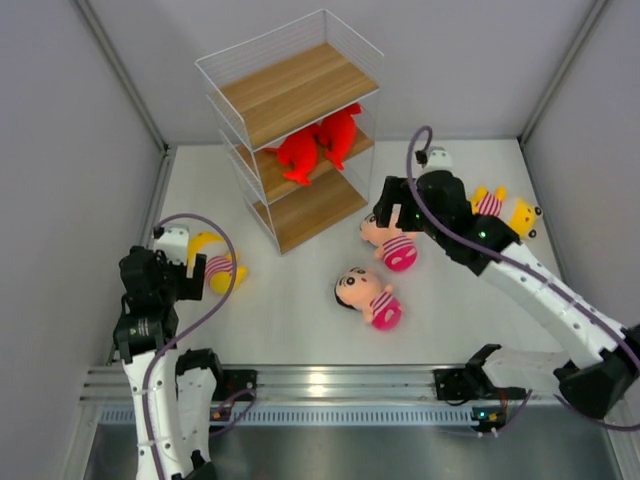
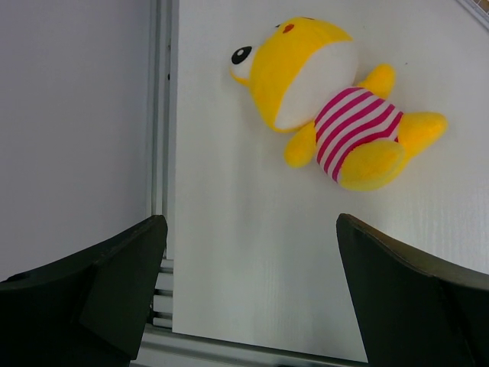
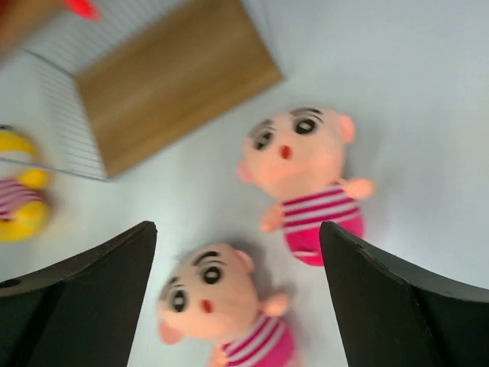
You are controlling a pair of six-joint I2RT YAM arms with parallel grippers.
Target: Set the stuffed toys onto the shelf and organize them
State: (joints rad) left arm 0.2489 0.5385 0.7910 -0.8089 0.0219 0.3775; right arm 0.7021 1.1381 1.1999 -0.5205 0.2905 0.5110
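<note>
Two red sharks lie paired on the middle tier of the shelf, presumably like with like. The right pincer, wide open and empty, hovers over two boy dolls on the bench. The left pincer, equally open and empty, faces a yellow figure. A second yellow figure lies behind the right arm, awkward to reach.

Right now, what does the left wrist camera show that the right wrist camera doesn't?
Only the left wrist view: the grey side wall and the rail at its foot. Only the right wrist view: the upper doll and the lower doll. Both: the white table, part of the shelf, apparently the same yellow toy, blurred at the right view's edge, and an open, empty gripper: left gripper, right gripper.
</note>
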